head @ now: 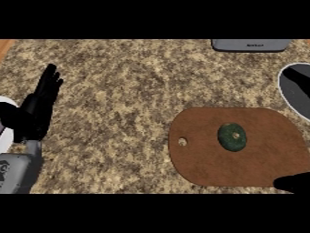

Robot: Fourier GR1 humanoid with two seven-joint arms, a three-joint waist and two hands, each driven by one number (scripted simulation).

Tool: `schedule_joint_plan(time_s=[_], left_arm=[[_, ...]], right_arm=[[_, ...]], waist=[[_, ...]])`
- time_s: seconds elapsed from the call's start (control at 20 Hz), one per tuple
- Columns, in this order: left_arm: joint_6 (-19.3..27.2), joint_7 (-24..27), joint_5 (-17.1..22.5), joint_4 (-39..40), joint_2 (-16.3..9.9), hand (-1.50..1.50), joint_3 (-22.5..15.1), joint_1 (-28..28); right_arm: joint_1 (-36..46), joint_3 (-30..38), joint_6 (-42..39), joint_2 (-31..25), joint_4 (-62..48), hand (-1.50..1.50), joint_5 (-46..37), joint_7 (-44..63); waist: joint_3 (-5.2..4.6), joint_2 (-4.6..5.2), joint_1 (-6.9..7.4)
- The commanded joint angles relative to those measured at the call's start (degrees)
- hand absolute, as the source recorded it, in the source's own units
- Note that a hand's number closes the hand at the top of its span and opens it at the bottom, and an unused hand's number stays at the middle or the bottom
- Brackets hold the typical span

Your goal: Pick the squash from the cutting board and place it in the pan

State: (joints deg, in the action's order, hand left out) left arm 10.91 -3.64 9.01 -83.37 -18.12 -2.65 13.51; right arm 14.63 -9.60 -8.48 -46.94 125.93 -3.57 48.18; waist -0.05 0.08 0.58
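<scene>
On the rounded brown cutting board (pixel 251 164) lies a round dark-green squash (pixel 232 136).

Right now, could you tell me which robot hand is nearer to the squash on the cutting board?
The right robot hand, at the cutting board's lower right corner. The left robot hand rests open far off at the counter's left edge, away from the squash.

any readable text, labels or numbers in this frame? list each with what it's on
No text can be read.
Grey object at the counter's far edge: a small dark mark on its front, too blurred to read.
Left forearm: dark markings on the grey shell, not legible.
Squash, cutting board, pan, left hand, right hand: no lettering visible.
</scene>
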Motion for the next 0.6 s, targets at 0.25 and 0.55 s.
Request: schedule_joint_plan(time_s=[0.25,0.55], left_arm=[[-0.39,0.56,-2.95,1.51,2.51,0.0,0.59,0.95],[-4.63,-0.12,-1.24,1.71,-0.53,0.0,4.63,1.56]], right_arm=[[2.54,-7.02,-1.07,10.96,-5.13,-1.5,-12.87,5.45],[-4.15,-2.88,-5.17,11.0,-8.8,-1.5,-13.78,-0.18]], waist=[[0.03,-0.02,-0.25],[0.06,-0.07,-0.71]])
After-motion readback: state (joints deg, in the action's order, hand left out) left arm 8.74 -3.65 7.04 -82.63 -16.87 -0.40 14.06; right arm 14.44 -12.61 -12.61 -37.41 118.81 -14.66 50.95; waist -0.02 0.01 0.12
